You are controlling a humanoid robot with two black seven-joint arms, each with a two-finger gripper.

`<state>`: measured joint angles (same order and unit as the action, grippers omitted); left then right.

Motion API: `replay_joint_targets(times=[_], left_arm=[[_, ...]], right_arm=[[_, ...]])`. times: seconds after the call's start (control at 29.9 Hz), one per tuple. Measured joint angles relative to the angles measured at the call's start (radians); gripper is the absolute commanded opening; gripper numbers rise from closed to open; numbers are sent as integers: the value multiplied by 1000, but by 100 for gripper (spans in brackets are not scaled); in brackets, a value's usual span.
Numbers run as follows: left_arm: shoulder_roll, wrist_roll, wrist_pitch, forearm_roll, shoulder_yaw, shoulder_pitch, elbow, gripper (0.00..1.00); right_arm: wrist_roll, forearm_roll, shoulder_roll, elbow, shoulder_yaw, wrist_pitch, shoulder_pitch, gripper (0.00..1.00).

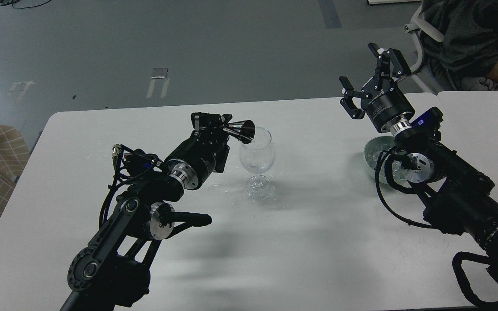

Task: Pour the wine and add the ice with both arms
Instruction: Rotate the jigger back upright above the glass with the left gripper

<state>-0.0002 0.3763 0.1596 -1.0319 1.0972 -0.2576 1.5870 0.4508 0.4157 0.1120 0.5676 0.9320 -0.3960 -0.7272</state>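
White table point(318, 259); seated person point(461, 39) behind rt gripper point(368, 80), bowl point(372, 155) below.

Clear glossy wine glass point(256, 155) (shiny metal cup point(242, 130))

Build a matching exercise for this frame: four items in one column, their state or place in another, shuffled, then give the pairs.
Items:
1. left gripper
2. right gripper
3. wine glass
4. pale bowl

States:
A. open, raised above the table, holding nothing
B. upright at the table's middle
C. partly hidden behind the right arm
D. shut on a tilted metal cup at the glass rim

Pairs: 1-D, 2-A, 3-B, 4-C
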Motion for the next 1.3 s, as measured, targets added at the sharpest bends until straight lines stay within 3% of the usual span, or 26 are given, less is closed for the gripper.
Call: replay_joint_targets(times=[0.9,1.3], left_arm=[[0,12,37,-20,3,-24,54,0],[0,7,37,-165,0,-25,73,0]], right_arm=[[0,0,1,0,-1,0,8,100],[0,0,2,0,-1,0,8,100]])
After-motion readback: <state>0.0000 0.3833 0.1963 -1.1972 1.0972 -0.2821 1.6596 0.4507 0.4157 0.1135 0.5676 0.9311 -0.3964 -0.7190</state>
